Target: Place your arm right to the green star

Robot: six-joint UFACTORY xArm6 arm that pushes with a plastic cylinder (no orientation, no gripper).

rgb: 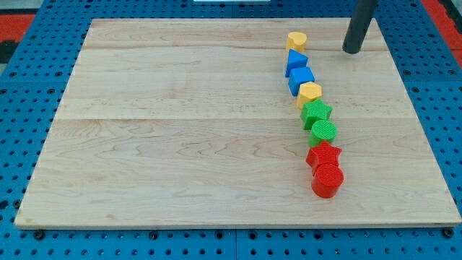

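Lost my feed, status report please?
My tip at view's top, up-right of the green star. Not yet beside it. Board right of star open.

Arm as visible: a single straight rod, round in section and uniformly dark grey to black, with a smooth matt surface (a faint lighter sheen runs along its left edge). The upper part is cut off by the view's top. The rod ends in my tip [351,51], a blunt, rounded end of the same dark colour, right of and slightly below the yellow heart block [296,40].
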